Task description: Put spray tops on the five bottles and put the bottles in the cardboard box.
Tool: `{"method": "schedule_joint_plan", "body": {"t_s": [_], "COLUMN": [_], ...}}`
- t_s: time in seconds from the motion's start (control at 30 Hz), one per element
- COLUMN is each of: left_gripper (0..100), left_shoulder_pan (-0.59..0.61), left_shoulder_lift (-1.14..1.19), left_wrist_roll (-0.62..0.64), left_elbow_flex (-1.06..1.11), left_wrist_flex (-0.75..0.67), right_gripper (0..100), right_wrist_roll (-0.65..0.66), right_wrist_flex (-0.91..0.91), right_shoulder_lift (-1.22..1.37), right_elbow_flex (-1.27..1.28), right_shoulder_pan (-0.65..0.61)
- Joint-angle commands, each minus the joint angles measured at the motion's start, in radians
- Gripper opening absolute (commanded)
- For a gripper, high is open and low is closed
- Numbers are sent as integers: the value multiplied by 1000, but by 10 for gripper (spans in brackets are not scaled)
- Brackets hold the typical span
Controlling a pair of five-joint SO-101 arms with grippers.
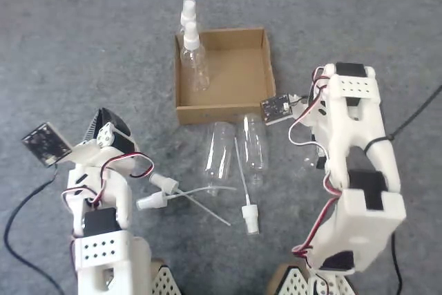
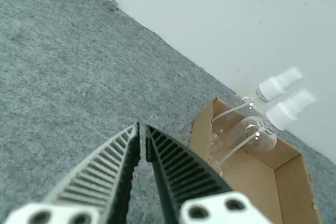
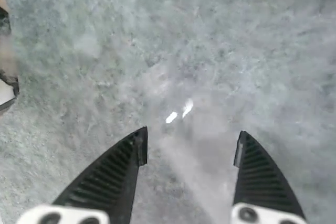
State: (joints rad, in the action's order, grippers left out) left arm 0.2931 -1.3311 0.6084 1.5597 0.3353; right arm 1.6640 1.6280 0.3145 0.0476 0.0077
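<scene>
Capping in hand: left end effector [image 2: 142,128] together, empty, right end effector [image 3: 192,132] apart; next likely grip an uncapped bottle [image 1: 254,144] and spray top [image 1: 250,217].

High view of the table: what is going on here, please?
The job looks partly done. Two clear plastic bottles with white spray tops are at the brown cardboard box, at least one of them inside it. Two uncapped clear bottles and three loose white spray tops lie on the grey carpet in front of the box. The left gripper is shut and empty. The right gripper is open, low over the carpet.
</scene>
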Motion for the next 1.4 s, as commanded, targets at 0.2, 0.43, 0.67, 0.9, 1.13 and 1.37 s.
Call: {"method": "schedule_joint_plan", "body": {"t_s": [0.2,0.43,0.67,0.9,1.13,1.37], "left_gripper": [15,15,15,15,15,15], "left_shoulder_pan": [-6,-6,-6,-6,-6,-6], "left_shoulder_lift": [-18,-18,-18,-18,-18,-18], "left_wrist_roll": [9,9,9,9,9,9], "left_elbow_flex": [-5,-5,-5,-5,-5,-5], "left_wrist_flex": [-38,-38,-38,-38,-38,-38], "right_gripper": [112,114,140,357,302,286], "right_wrist_roll": [-74,-183,-189,-183,-141,-141], "right_wrist_flex": [-21,-19,5,61,58,58], "right_shoulder_lift": [-31,-74,-136,-229,-321,-532], "right_elbow_flex": [-9,-9,-3,-2,123,296], "right_shoulder_pan": [-10,-5,-2,15,10,18]}}
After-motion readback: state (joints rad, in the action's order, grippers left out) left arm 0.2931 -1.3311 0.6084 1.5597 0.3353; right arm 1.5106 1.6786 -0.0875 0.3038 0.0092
